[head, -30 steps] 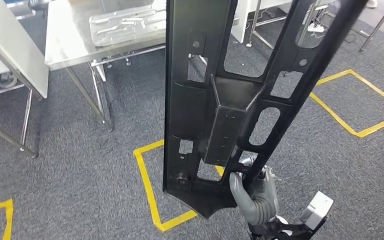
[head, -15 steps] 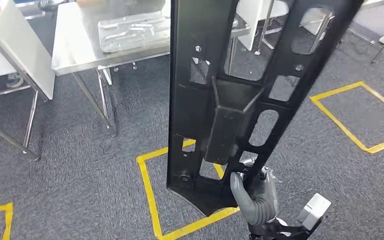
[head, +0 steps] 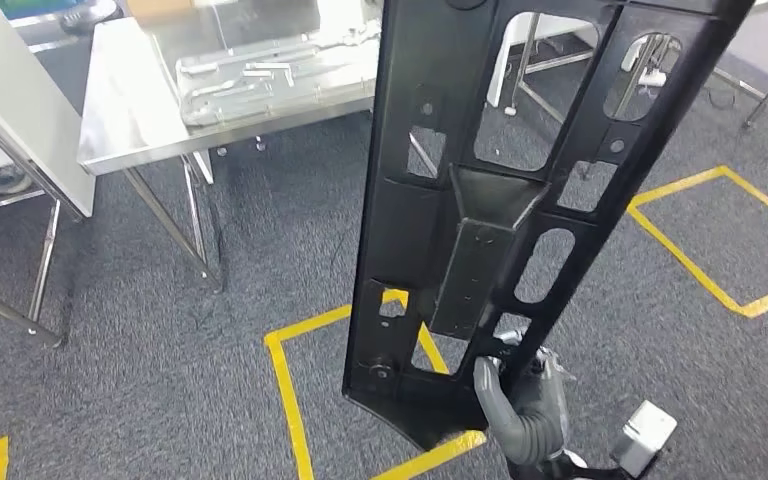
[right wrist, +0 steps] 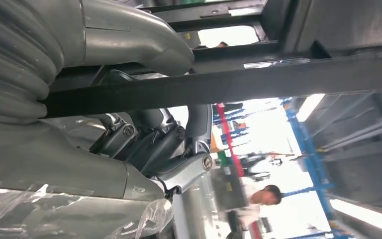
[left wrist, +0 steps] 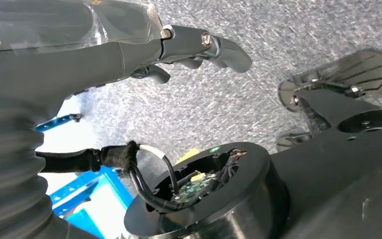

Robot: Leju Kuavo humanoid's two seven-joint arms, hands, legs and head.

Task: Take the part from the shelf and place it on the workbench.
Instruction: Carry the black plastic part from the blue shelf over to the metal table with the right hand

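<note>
Up close in the head view, the right hand [head: 520, 410] is clamped on the lower edge of one long black part [head: 480, 220], held upright over the carpet. Versus a second ago the whole picture has shifted: camera move, robot walking or turning, grip unchanged. One steel workbench [head: 140, 110] sits far left, already carrying one pressed metal panel [head: 260, 75]; part not yet over it, so carry phase is likely mid-way. Yellow floor boxes: three visible, counting the corner at near left. Left wrist view: left hand [left wrist: 129, 50] hangs over carpet, holding nothing, fingers loosely curled. Right wrist view: fingers [right wrist: 154, 144] wrapped around a black bar of the part; one person stands in the background.
</note>
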